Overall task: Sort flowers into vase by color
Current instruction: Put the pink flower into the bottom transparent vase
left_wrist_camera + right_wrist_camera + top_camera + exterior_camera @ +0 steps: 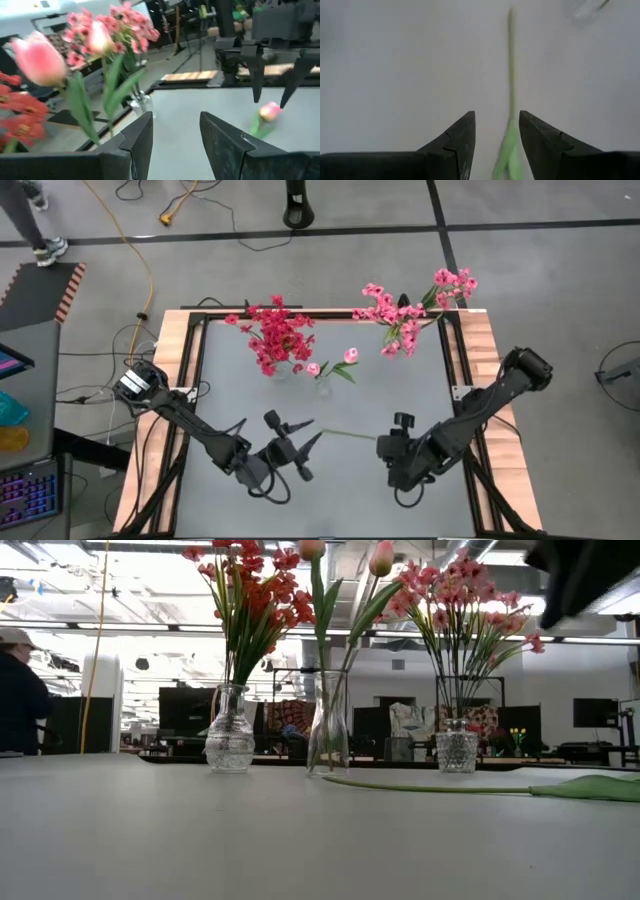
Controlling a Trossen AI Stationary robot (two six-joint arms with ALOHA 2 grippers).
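Observation:
A loose pale pink tulip lies flat on the table: its thin stem (345, 434) runs left to right, and its bud (270, 111) and leaf (590, 787) lie under my right gripper (390, 448). That gripper points down, open, its fingers on either side of the leaf (507, 155) without touching it. My left gripper (308, 434) hovers level and open by the stem's cut end, with nothing between its fingers. At the far side stand three glass vases: red clusters (275, 335), two tulips (330, 365) and pink sprays (410, 310).
The three vases (229, 740) (328, 735) (457, 745) stand in a row near the table's far edge. Open grey tabletop (250, 410) lies between them and the arms. A person (18, 690) stands beyond the table in the low view.

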